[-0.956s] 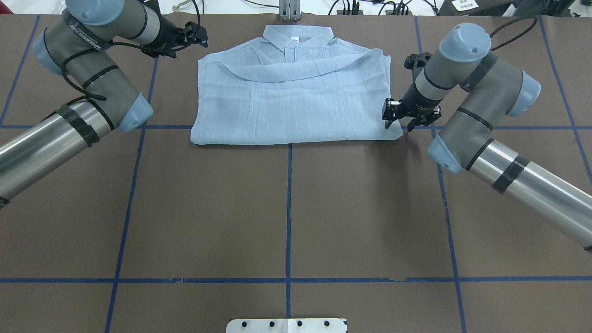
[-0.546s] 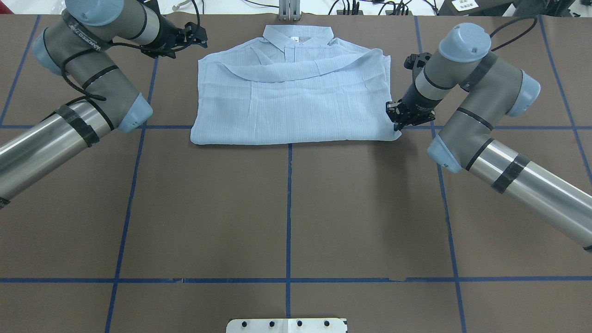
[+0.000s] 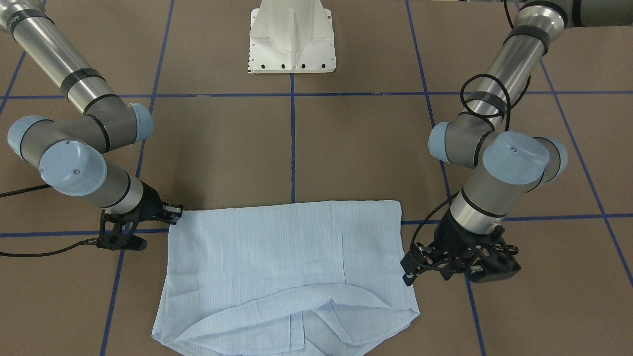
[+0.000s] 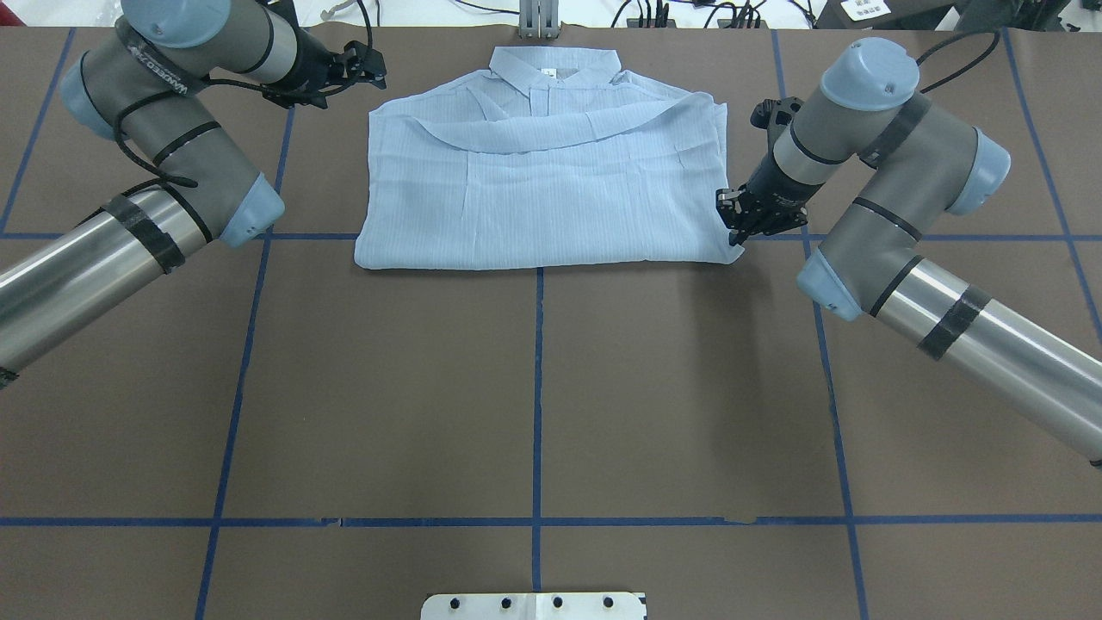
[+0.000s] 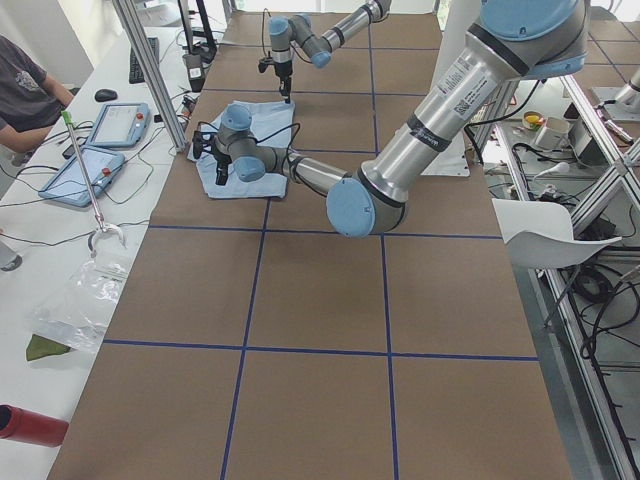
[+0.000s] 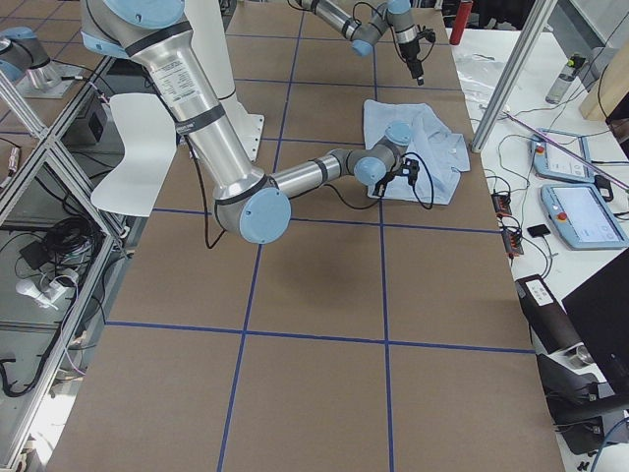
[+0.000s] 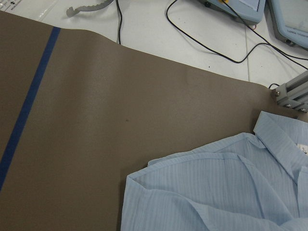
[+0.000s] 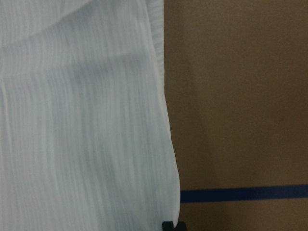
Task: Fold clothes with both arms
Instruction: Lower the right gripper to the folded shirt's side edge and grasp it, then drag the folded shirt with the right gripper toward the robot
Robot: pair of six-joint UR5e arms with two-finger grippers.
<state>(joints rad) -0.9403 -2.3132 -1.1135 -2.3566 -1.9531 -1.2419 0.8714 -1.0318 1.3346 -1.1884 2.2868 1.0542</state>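
The pale blue striped shirt [image 4: 542,189] lies flat on the brown bench [image 4: 387,387], toward 12 o'clock in the overhead view. It is folded into a rough rectangle, with its collar [image 4: 555,69] at the far edge and a band of cloth draped in a curve across the chest. Its near hem runs along a blue tape line [image 4: 947,237] that crosses the bench from 9 to 3 o'clock.

The right arm [image 4: 895,172] reaches in from 4 o'clock. The right end effector [image 4: 742,228] sits at the shirt's 4 o'clock corner with its fingers drawn together, pinching the cloth at that corner. The front-facing view shows its tip touching the same corner. In the right wrist view the striped cloth fills the 9 o'clock half, and its edge runs down to a small black tip at 6 o'clock.

The left arm [image 4: 164,129] bends in from 9 o'clock. The left end effector [image 4: 376,67] hangs just beside the shirt's 10 o'clock corner, off the cloth, with its fingers spread apart and nothing between them. The left wrist view looks down on bare bench, with the shirt's shoulder and collar toward 5 o'clock.

The white pedestal [image 3: 293,44] stands at the bench's 6 o'clock edge in the overhead view, well apart from the shirt
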